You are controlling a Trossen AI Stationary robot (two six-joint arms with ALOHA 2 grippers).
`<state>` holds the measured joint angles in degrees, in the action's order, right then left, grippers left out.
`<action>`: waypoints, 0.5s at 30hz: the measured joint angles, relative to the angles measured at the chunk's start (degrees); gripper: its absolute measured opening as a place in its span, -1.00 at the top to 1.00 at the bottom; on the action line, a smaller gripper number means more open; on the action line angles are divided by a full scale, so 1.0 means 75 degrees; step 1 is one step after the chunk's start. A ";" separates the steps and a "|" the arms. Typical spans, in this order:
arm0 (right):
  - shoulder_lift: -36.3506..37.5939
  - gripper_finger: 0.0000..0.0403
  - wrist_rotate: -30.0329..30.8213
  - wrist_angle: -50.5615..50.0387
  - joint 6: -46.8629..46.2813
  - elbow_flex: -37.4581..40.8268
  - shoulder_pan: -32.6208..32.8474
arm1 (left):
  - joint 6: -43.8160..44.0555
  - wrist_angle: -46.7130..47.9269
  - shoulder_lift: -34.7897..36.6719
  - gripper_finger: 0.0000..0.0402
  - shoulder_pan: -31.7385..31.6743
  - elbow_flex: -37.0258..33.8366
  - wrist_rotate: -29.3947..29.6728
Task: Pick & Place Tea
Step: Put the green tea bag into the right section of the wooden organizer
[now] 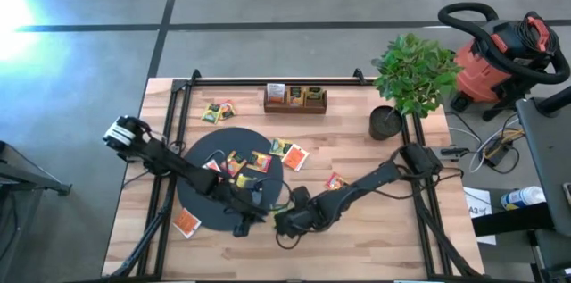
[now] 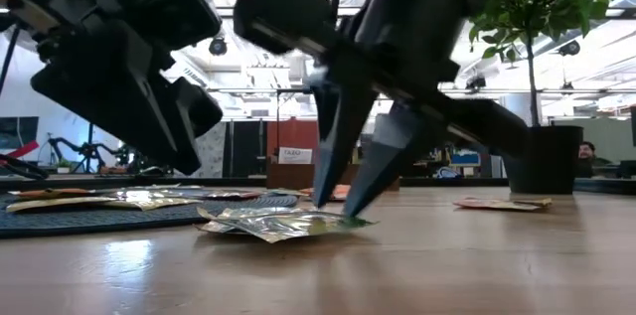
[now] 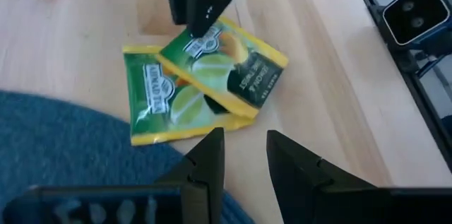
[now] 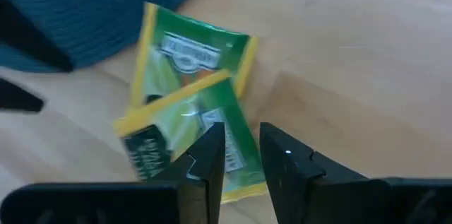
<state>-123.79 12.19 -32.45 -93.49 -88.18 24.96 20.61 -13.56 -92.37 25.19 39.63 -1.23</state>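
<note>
Right hand [image 2: 356, 201] fingertips are set, slightly parted, on the upper of two overlapped green tea packets [image 3: 222, 65] on the counter [image 1: 375, 229] beside the black disc [image 1: 201, 195]; grasping is judged underway, closure needed next. Left hand [image 3: 244, 157] is hovered nearby, part-open, empty.

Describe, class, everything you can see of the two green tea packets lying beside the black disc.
The green tea packets are flat, glossy squares with yellow borders and printed labels. One overlaps the other at an angle. They lie on the wooden table beside the black disc. The right gripper has its fingertips on the upper packet's edge.
</note>
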 joint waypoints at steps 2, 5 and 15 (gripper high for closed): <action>0.0000 0.57 -0.0230 0.0055 0.0120 0.0083 -0.0044 | -0.0063 0.0018 -0.0092 0.50 -0.0001 0.0058 -0.0002; 0.0000 0.56 -0.0234 0.0099 0.0140 0.0148 -0.0057 | -0.0184 0.0010 -0.0211 0.50 0.0000 0.0156 -0.0102; 0.0009 0.59 -0.0241 0.0106 0.0453 0.0123 -0.0052 | -0.0366 -0.0027 -0.0653 0.50 -0.0009 0.0467 -0.0166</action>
<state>-123.72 10.39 -31.65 -90.09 -87.25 24.58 17.87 -13.76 -97.27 25.12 43.13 -2.48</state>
